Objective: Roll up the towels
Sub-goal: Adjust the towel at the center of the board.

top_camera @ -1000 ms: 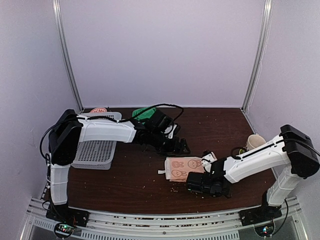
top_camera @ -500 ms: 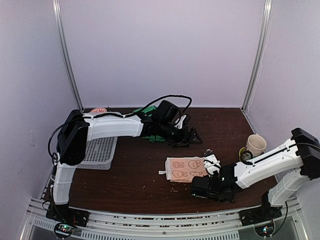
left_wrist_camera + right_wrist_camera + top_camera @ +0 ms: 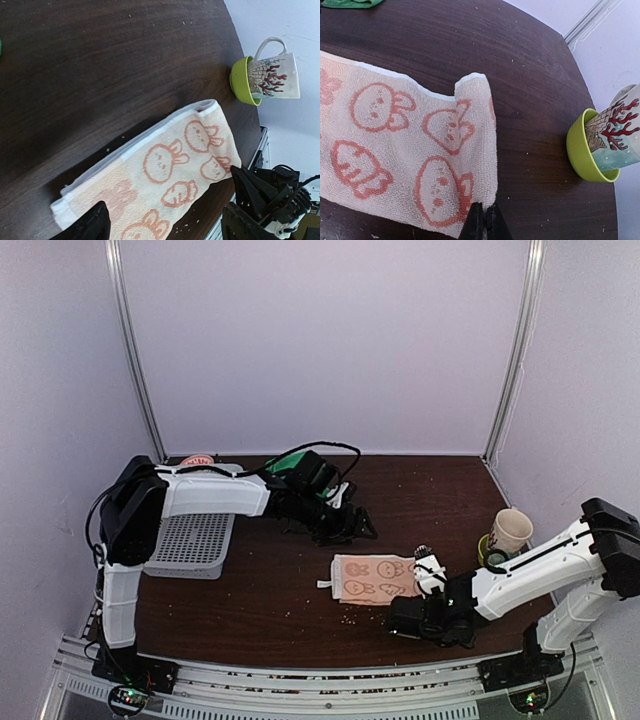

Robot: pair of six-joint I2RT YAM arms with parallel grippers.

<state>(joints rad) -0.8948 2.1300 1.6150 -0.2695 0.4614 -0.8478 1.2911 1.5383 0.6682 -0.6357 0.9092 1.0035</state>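
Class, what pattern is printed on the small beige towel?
Orange cartoon bunny figures on the small pinkish-beige terry towel; clearest in the right wrist view.

One green towel [image 3: 285, 464], one pinkish-beige towel [image 3: 370, 577], one mug [image 3: 275, 75], one lime bowl [image 3: 239, 82] and one basket [image 3: 190, 545].

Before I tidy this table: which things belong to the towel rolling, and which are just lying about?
For the job: bunny-print towel, green towel.
Lying about: coral-patterned mug, lime bowl it stands in, grey perforated basket.
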